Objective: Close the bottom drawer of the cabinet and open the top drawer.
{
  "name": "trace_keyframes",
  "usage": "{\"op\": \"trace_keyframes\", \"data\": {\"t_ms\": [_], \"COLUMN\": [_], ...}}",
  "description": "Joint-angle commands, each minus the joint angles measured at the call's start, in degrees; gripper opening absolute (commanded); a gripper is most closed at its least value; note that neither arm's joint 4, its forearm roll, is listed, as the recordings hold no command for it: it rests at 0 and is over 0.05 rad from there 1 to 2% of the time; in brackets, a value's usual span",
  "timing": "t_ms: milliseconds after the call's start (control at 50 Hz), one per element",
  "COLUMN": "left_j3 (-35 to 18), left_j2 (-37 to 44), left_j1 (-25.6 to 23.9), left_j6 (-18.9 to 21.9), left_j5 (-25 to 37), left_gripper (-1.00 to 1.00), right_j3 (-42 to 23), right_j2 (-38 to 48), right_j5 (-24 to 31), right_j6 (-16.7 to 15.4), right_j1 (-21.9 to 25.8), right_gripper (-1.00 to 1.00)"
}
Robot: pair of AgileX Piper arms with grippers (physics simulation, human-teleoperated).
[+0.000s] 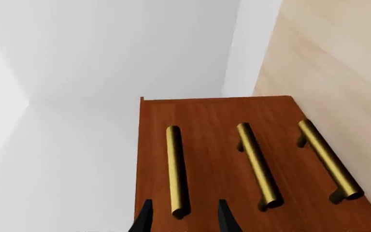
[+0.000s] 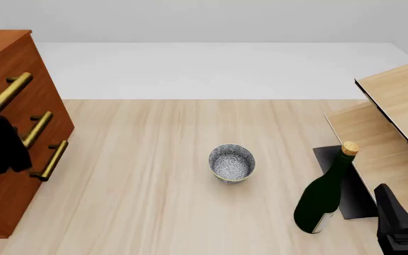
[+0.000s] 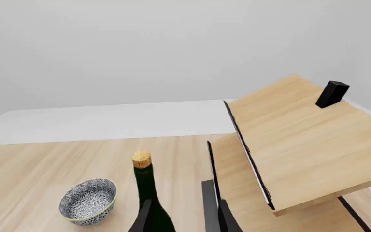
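1. The left gripper (image 1: 184, 220) is hovering just in front of the cabinet (image 2: 6, 175), its two dark fingertips standing apart, one on each side of the near end of a brass handle (image 1: 177, 170), not clearly touching it.
2. All three drawer fronts are lying flush; which drawer that handle belongs to cannot be told from the wrist view.
3. The right gripper (image 3: 184, 217) is sitting low with its fingers narrowly parted, holding nothing.
4. A corked green bottle (image 2: 324, 193) is standing just ahead of it, a patterned bowl (image 2: 231, 163) farther off, and pale shelf boards (image 3: 301, 140) are leaning beside it.
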Motion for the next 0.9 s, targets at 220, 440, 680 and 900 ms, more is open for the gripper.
{"op": "trace_keyframes", "data": {"t_ms": [220,440,680,900], "left_j3": [-1.54,-2.30,-1.81,-1.78], "left_j2": [3.97,6.02,6.78,7.03], "left_j1": [2.76,3.10,3.84,4.54], "left_j6": [1.84,1.87,1.93,2.89], "left_j5": [-4.00,-5.22,-6.13,-7.91], "left_gripper": [1.00,1.00,1.00,-1.00], "right_j3": [0.04,0.12,0.25,0.26], "right_j2": [-0.02,0.09,0.03,-0.03], "right_j5": [-0.03,-0.23,-0.30,-0.25], "right_j6": [-0.11,-0.56,-0.95,-1.00], "right_j1": [-0.09,-0.27,-0.02,0.01], "right_gripper": [1.00,1.00,1.00,1.00]}}
